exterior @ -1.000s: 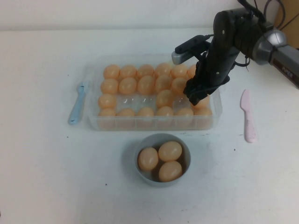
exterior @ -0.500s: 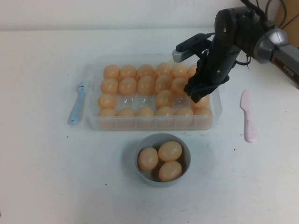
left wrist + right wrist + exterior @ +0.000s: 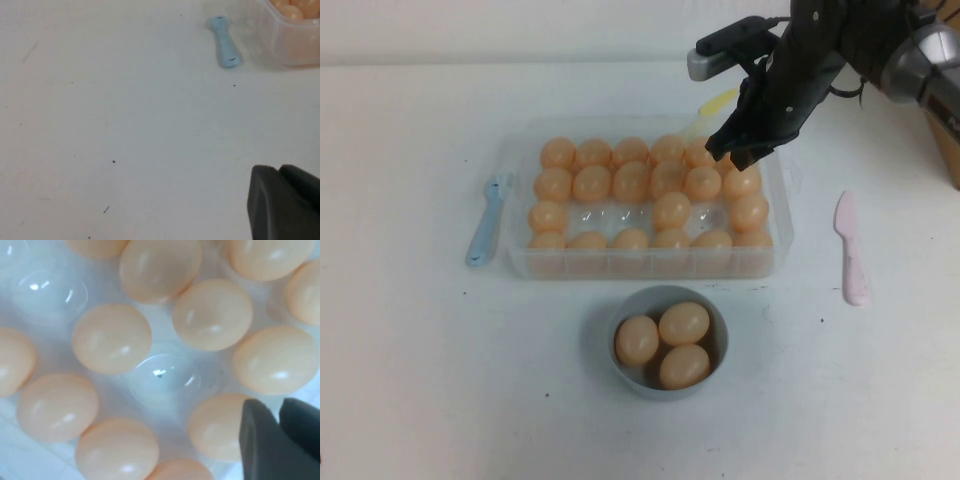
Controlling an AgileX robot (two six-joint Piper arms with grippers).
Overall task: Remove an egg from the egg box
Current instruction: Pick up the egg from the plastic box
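Note:
The clear egg box (image 3: 520, 262) lies mid-table and holds many orange eggs (image 3: 671, 210), with a few cups empty in its third row. My right gripper (image 3: 742, 153) hangs above the box's back right corner. In the right wrist view its fingers (image 3: 260, 440) stand close together above the eggs with nothing between them, and an empty cup (image 3: 162, 377) lies below. My left gripper (image 3: 282, 172) is out of the high view. It hovers shut over bare table, with the egg box's corner (image 3: 295, 40) ahead of it.
A grey-blue bowl (image 3: 620, 370) with three eggs stands in front of the box. A blue spoon (image 3: 485, 220) lies left of the box, a pink knife (image 3: 850, 250) to its right, and a yellow utensil (image 3: 717, 103) behind it.
My right gripper has risen and moved back from the box's right side, and its fingers have come together. The eggs beneath it stay in the box.

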